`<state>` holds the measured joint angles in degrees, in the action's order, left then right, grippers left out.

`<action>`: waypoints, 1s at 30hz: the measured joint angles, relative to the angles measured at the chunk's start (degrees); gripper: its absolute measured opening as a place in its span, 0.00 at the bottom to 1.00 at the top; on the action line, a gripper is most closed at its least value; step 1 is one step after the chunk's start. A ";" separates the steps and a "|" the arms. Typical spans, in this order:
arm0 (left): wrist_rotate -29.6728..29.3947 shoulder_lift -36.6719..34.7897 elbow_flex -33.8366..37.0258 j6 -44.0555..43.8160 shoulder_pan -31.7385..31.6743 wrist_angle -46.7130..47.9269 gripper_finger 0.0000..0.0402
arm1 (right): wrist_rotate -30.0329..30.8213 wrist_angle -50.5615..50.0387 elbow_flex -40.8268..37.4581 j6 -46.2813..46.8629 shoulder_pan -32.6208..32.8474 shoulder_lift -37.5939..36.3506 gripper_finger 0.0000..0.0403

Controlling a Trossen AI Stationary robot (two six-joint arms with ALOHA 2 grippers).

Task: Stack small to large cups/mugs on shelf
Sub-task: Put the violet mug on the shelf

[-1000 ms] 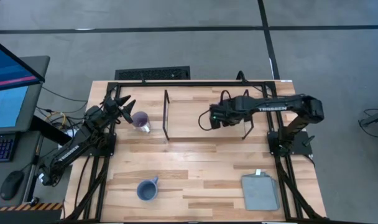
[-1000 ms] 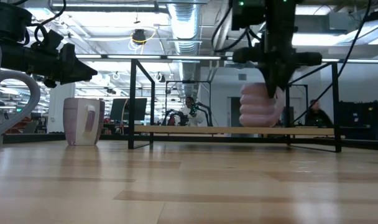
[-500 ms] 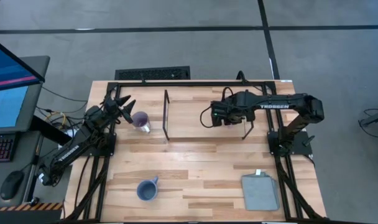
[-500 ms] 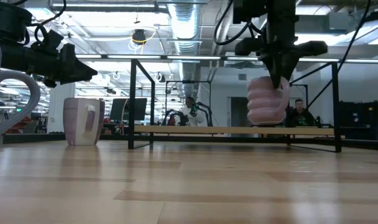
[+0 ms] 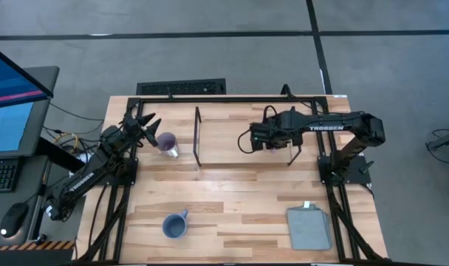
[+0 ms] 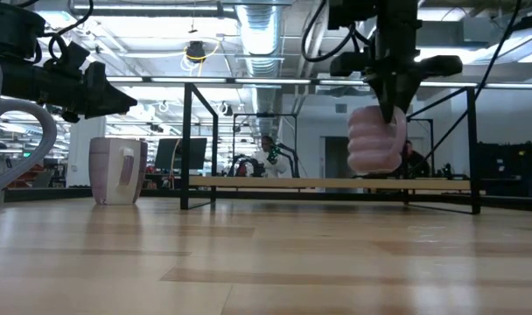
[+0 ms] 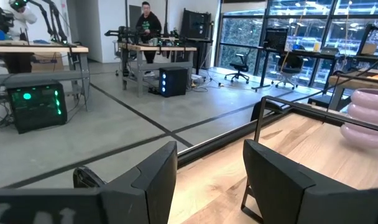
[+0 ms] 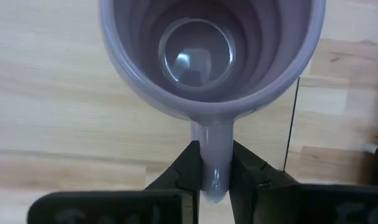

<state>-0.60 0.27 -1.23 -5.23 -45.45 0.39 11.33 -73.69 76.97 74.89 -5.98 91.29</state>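
A: Right gripper (image 8: 212, 171) pinching the handle of the ribbed purple mug (image 8: 211, 53), held just above the shelf (image 5: 239, 151) near its 3 o'clock end. Left gripper (image 7: 207, 177) spread, beside the other purple mug (image 5: 166, 142) at the surface's (image 5: 232, 199) 10 o'clock.

B: Handling?

A: Rigid, light, likely slick; handle's the right hold. Blue mug (image 5: 173, 224) at 7 o'clock. "TROSSEN" on the right arm.
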 joint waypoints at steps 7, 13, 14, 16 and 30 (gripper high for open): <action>0.00 0.00 0.01 -0.04 -0.02 0.00 0.44 | 0.83 0.46 -0.61 0.33 0.37 -0.02 0.16; 0.02 0.00 0.00 -0.23 -0.01 0.02 0.44 | 0.75 0.59 -0.61 0.78 0.37 -0.01 0.16; 0.02 0.00 0.00 -0.24 0.00 0.02 0.44 | 0.77 0.68 -0.61 0.79 0.37 -0.02 0.16; 0.02 0.00 0.00 -0.23 -0.01 0.02 0.44 | 0.74 1.11 -0.61 0.76 0.37 -0.02 0.16; 0.02 0.00 0.01 -0.22 0.00 0.02 0.44 | 1.00 0.90 -0.63 0.21 1.14 -0.02 0.16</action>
<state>-0.58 0.27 -1.22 -5.45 -45.45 0.40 12.33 -72.79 76.34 75.10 -4.84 91.26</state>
